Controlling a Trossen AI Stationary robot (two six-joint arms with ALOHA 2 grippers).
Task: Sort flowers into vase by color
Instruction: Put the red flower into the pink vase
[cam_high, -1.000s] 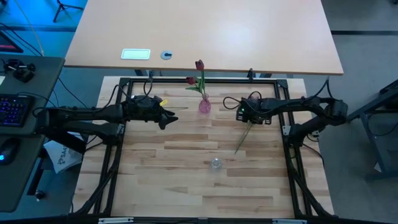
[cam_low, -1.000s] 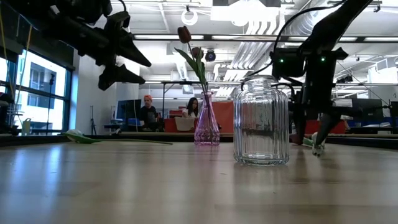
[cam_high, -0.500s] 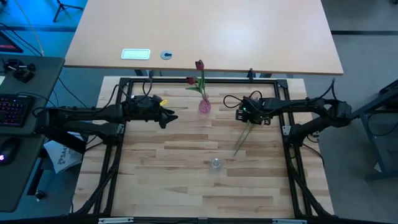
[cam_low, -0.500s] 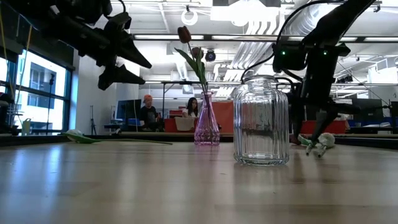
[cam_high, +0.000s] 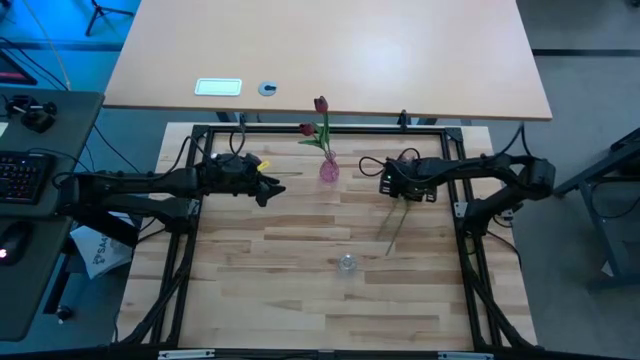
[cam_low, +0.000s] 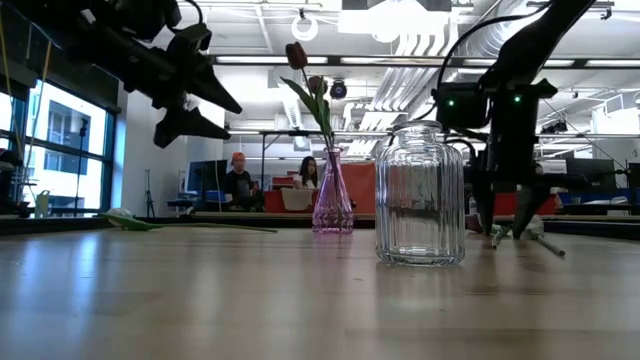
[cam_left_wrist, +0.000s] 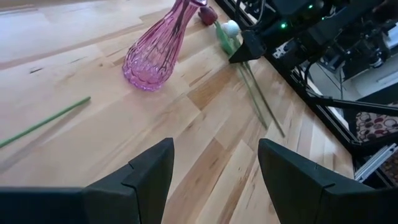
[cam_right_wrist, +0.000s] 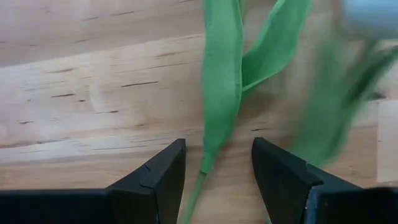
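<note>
Right gripper (cam_high: 402, 192) is low over the table at about 2 o'clock, fingers apart and straddling a red tulip's stem, with the white tulip (cam_high: 395, 228) outside them. It is not clamped on anything yet.

Change over the last second: from above, a tulip's free stem end has swung from nearer 7 o'clock to nearly 6 o'clock of the gripper. In the low view the pale head that showed beside the fingers half a second ago is now mostly hidden behind them, and a bit of stem trails to the gripper's right. We read this as the flower being nudged while the gripper lines up. The pick is still to come, so sorting of this bloom has not advanced.

Left gripper (cam_high: 268, 186) hovers at about 10 o'clock, fingers spread, holding nothing.

The pink vase (cam_high: 328, 170) at 12 o'clock holds two red tulips (cam_high: 320, 104). The clear jar (cam_high: 346, 264) near centre looks empty.

What each view adds:
- Right wrist view shows a leaf (cam_right_wrist: 222, 81) in the gap between the fingers, which the overhead hides.
- Left wrist view catches the white head (cam_left_wrist: 231, 28) on the table beside the vase.
- Low view shows more of another flower (cam_low: 125, 218) lying flat to the left.
</note>
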